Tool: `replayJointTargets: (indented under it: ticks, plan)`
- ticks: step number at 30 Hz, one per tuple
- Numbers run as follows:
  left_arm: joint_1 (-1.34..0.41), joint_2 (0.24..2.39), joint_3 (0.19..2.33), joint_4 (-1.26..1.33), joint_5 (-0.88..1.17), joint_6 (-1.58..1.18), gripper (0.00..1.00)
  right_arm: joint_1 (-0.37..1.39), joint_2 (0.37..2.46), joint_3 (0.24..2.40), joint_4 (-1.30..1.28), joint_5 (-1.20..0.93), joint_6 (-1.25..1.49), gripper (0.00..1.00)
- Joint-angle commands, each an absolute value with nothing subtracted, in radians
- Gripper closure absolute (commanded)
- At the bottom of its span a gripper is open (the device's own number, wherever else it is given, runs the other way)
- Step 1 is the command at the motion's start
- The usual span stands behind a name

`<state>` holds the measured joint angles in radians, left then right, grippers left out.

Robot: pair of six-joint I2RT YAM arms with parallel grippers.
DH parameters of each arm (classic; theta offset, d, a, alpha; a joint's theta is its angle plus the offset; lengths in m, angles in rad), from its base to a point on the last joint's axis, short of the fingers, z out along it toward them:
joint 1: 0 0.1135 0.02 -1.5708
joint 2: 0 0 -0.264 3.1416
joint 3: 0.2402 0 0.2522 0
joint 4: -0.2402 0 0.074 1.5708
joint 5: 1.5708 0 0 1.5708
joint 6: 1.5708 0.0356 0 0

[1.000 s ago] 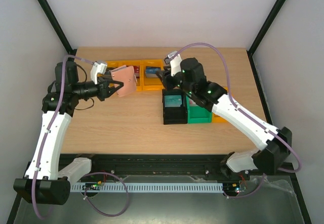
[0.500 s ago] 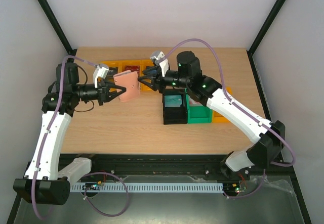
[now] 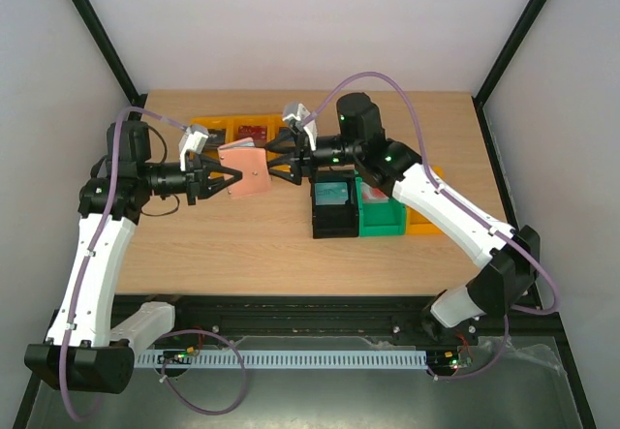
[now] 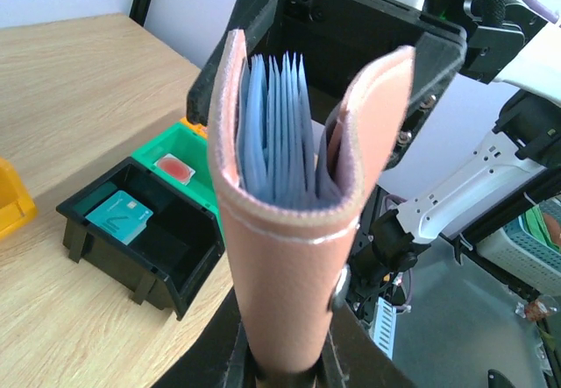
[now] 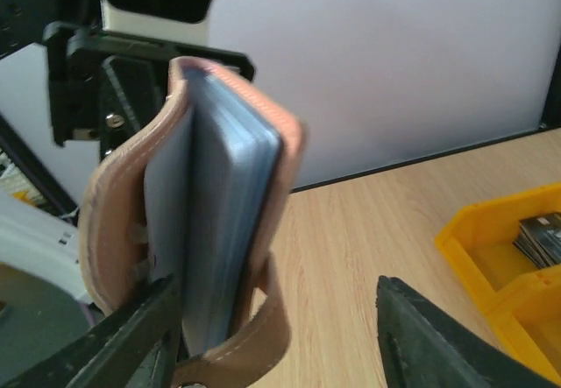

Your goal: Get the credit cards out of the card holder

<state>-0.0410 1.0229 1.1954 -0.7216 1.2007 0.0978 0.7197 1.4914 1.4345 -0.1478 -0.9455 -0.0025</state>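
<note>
Your left gripper (image 3: 215, 179) is clamped on the card holder (image 3: 247, 170), holding it off the table (image 3: 242, 250). Your right gripper (image 3: 276, 163) is spread wide at the holder's open edge. A teal card (image 3: 332, 194) lies in the black bin (image 3: 335, 226).

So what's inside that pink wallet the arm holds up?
The card holder gapes open: a row of pale blue pockets stands between its covers. Only their edges show; whatever sits in them is hidden.
</note>
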Motion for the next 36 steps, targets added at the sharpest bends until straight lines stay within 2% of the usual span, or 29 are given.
replayJointTargets:
  ticks: [1, 5, 12, 14, 20, 22, 23, 24, 26, 28, 29, 33, 36]
  plan:
    - [-0.041, 1.011, 1.215, -0.701, 1.209, 0.1, 0.98, 0.729, 1.502, 1.468, -0.168, -1.107, -0.017, 0.37]
    - [-0.041, 1.011, 1.21, -0.696, 1.209, 0.099, 0.98, 0.75, 1.524, 1.462, -0.086, -1.083, 0.07, 0.31]
    - [-0.041, 1.005, 1.213, -0.738, 1.25, 0.148, 0.98, 0.781, 1.564, 1.461, 0.015, -1.017, 0.158, 0.34]
    - [-0.041, 1.005, 1.215, -0.749, 1.26, 0.166, 0.98, 0.78, 1.569, 1.447, 0.081, -1.067, 0.209, 0.43]
    - [-0.041, 1.009, 1.215, -0.739, 1.242, 0.153, 0.98, 0.791, 1.586, 1.451, 0.078, -1.178, 0.217, 0.94]
    - [-0.04, 1.007, 1.215, -0.732, 1.228, 0.144, 0.95, 0.791, 1.577, 1.438, 0.073, -1.185, 0.209, 0.98]
    - [-0.04, 1.008, 1.214, -0.725, 1.219, 0.136, 0.9, 0.791, 1.57, 1.429, 0.074, -1.179, 0.206, 0.98]
    - [-0.039, 1.007, 1.211, -0.713, 1.204, 0.12, 0.78, 0.791, 1.561, 1.423, 0.074, -1.163, 0.207, 0.98]
    - [-0.034, 1.004, 1.204, -0.671, 1.146, 0.059, 0.4, 0.792, 1.545, 1.417, 0.067, -1.091, 0.217, 0.98]
    - [-0.028, 1.004, 1.194, -0.623, 1.04, -0.012, 0.08, 0.791, 1.53, 1.416, 0.041, -0.941, 0.238, 0.98]
    - [-0.024, 1.003, 1.194, -0.613, 0.981, -0.019, 0.01, 0.791, 1.524, 1.418, 0.028, -0.85, 0.261, 0.98]
    - [-0.02, 1.006, 1.197, -0.591, 0.783, -0.036, 0.01, 0.813, 1.522, 1.469, -0.116, -0.316, 0.377, 0.98]
    - [-0.02, 1.007, 1.184, -0.577, 0.738, -0.056, 0.01, 0.914, 1.545, 1.536, -0.235, 0.117, 0.393, 0.98]
